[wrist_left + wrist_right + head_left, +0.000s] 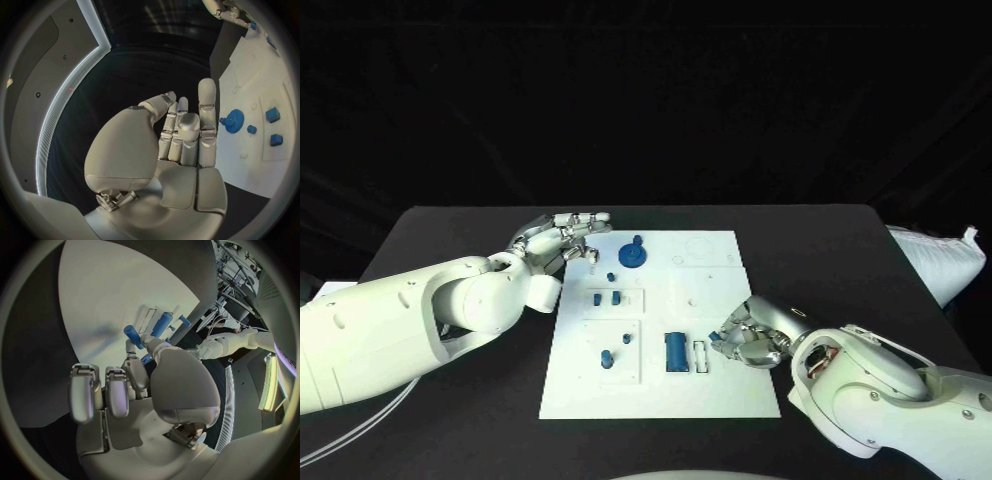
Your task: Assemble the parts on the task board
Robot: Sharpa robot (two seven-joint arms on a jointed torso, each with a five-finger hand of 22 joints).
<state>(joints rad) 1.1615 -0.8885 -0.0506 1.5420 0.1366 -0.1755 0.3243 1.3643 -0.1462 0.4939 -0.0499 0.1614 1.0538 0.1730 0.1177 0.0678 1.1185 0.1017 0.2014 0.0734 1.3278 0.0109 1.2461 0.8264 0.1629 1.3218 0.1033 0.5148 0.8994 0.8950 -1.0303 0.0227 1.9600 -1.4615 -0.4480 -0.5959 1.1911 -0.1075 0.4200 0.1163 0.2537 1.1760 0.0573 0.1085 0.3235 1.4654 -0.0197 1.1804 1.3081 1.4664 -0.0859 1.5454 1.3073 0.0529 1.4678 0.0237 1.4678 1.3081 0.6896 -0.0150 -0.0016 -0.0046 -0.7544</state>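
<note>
Head view: with the task board [718, 390] only partly assembled, the right hand [750, 343] pinches a blue peg [133, 335] at its near right edge. The left hand [567, 238], fingers curled on nothing, hovers at its far left corner, beside the blue gear [633, 253]; other blue parts [603, 298] sit in the board's left panels

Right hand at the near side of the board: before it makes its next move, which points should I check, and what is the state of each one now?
1. The right hand holds a part: ok. In the right wrist view its fingers pinch a blue peg.
2. The blue peg is over the task board: ok.
3. The place meant for the blue peg is known: cannot tell.
4. The long blue part is apart from the right hand: ok.
5. The left hand is out of the way: ok. It is at the board's far corner, beside the blue gear.
6. The left hand is empty: cannot tell.
</note>
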